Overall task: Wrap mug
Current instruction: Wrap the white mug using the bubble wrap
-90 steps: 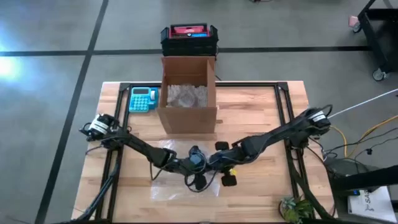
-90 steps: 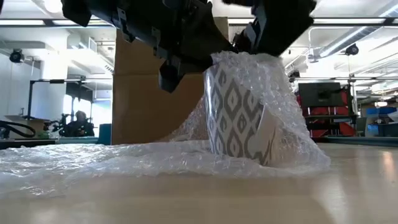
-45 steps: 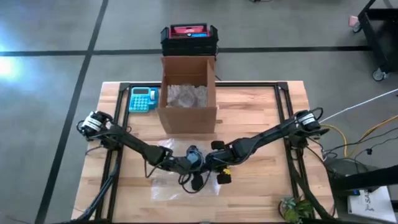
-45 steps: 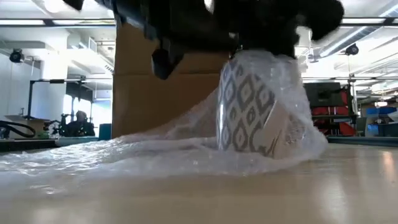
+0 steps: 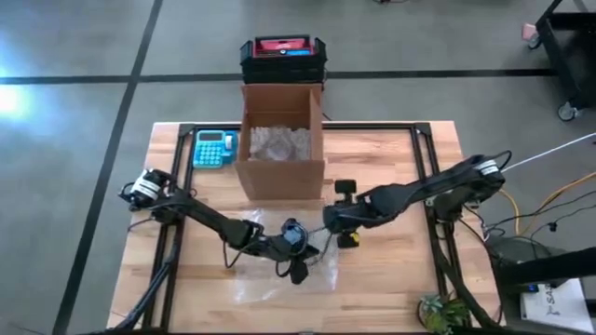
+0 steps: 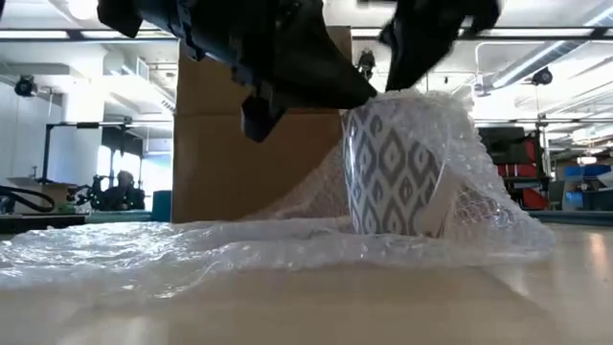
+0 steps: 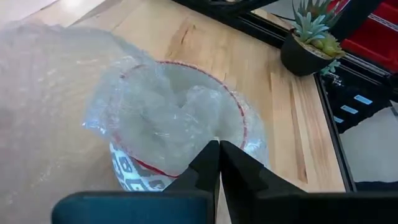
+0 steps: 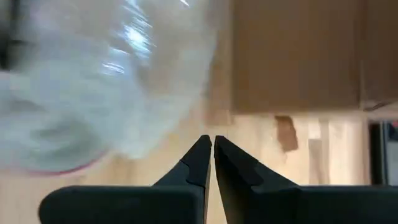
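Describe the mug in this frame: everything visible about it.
The mug stands upright on the wooden table, in front of the cardboard box. It looks ceramic, white with a grey diamond pattern, and the left wrist view shows a red rim. Clear bubble wrap is draped over and around it and tucked into its mouth; the rest of the sheet trails across the table. The left gripper, fingers together, sits just above the rim. No handle can be made out.

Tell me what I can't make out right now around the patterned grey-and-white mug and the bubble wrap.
- Patterned grey-and-white mug: its handle is veiled by the clear bubble wrap in the low view.
- Mug's inside: bubble wrap stuffed in hides the bottom in the left wrist view.
- Left gripper: in the high view its tip merges with the mug.
- Right gripper: bubble wrap beside it is blurred.
- Brown cardboard box: its contents are too small to identify.
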You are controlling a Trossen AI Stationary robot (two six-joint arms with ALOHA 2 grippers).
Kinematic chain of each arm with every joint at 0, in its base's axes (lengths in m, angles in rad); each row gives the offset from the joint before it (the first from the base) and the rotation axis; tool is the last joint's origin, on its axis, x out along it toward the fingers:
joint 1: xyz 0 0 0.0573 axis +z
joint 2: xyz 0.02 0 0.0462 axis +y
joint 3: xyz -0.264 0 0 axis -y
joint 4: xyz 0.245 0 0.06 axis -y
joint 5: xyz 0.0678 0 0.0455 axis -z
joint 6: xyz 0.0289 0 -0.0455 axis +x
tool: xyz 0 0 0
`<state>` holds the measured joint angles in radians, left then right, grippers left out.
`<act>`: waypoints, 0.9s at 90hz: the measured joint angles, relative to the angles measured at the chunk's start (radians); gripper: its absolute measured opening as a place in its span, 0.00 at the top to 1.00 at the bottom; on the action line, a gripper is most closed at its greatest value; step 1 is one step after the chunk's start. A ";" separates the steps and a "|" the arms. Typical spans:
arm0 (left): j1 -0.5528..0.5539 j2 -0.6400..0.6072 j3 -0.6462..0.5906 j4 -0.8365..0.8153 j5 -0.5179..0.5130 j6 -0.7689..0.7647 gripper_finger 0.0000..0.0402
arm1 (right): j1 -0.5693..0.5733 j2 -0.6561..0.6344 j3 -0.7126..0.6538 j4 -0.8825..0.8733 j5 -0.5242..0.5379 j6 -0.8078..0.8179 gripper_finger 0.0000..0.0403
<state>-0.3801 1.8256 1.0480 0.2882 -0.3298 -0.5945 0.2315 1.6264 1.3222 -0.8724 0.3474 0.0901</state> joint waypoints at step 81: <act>0.002 -0.107 0.000 -0.073 -0.060 -0.029 1.00 | 0.098 0.188 -0.073 0.308 -0.239 0.017 0.98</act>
<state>-0.3781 1.7182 1.0477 0.2152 -0.3899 -0.6230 0.3290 1.8141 1.2493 -0.5642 0.1082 0.1076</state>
